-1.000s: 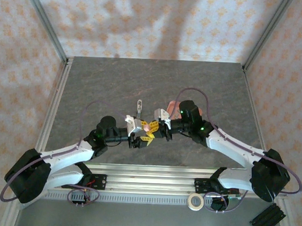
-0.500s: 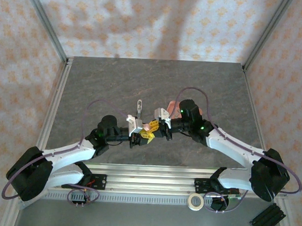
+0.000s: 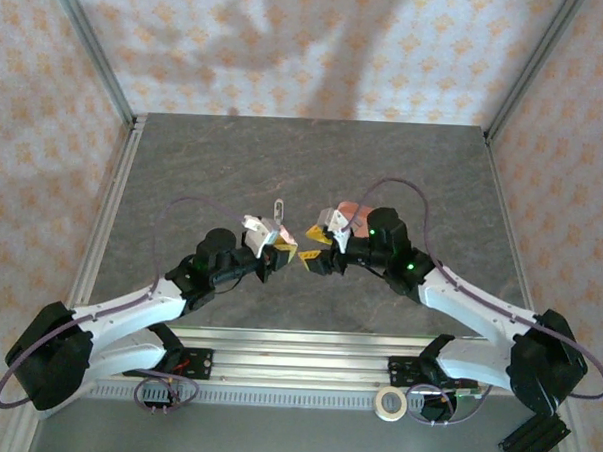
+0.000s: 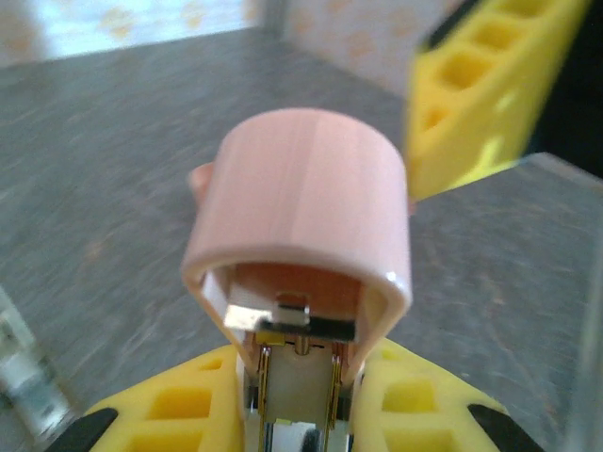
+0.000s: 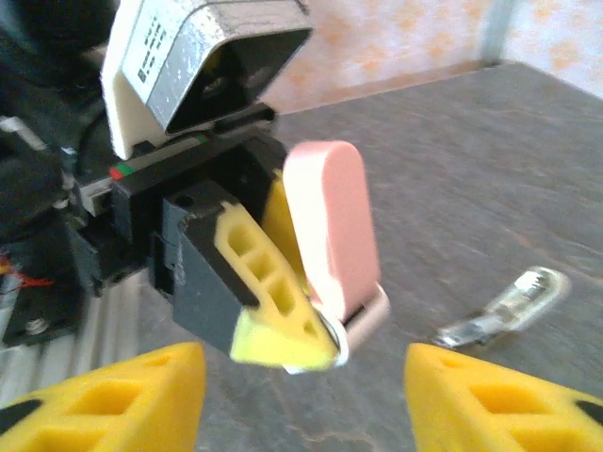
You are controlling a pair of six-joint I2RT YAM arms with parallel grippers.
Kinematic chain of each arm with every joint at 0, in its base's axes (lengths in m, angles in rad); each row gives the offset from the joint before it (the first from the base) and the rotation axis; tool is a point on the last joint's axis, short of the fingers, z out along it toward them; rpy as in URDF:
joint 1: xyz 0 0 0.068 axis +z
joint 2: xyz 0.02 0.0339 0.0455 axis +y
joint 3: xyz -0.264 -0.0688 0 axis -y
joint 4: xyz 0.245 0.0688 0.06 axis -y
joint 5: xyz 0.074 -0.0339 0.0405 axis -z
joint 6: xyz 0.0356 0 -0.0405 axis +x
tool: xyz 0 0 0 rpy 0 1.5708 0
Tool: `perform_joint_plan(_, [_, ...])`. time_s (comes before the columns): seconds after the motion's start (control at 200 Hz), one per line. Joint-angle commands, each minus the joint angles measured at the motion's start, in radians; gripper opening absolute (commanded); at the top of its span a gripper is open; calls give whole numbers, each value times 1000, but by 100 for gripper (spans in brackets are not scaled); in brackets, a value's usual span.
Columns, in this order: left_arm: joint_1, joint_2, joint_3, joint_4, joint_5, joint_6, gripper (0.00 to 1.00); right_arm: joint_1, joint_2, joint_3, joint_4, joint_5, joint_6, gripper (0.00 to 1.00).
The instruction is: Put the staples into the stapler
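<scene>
Left wrist cam is showing the yellow left fingers (image 4: 179, 410) clamping tight on the stapler (image 4: 311, 188), its glossy rounded pink cap sticking up between them over a silvery channel. Meanwhile the right fingers (image 5: 141, 391), same cut-out yellow plastic, are sitting apart, facing it over the mottled grey tabletop (image 5: 490, 169).

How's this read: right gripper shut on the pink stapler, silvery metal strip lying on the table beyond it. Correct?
Wrong arm. The left gripper is shut on the pink stapler, as the left wrist view shows; the right gripper stands open on nothing in its own wrist view. The silvery metal strip does lie on the table beyond it.
</scene>
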Motion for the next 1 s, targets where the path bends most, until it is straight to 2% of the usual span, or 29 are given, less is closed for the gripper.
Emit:
perform_joint_plan(0.0, [6,13,62,-151,-212,-142,16,2,-23,-31,85,226,118,62])
perform_joint_plan(0.15, [6,95,138,-264,-295,-263,15,2,-28,-55,110,378,240,63])
perform_joint_plan(0.32, [6,216,261,-411,-356,-369,6,2,-46,-82,101,572,350,64])
perform_joint_plan(0.551, [6,362,360,-488,-341,-434,6,2,-46,-78,34,596,391,64])
perform_joint_plan(0.871, [4,485,445,-568,-411,-556,7,2,-32,-85,26,599,396,65])
perform_joint_plan(0.996, [4,519,483,-593,-428,-558,8,2,-18,-82,24,593,394,65])
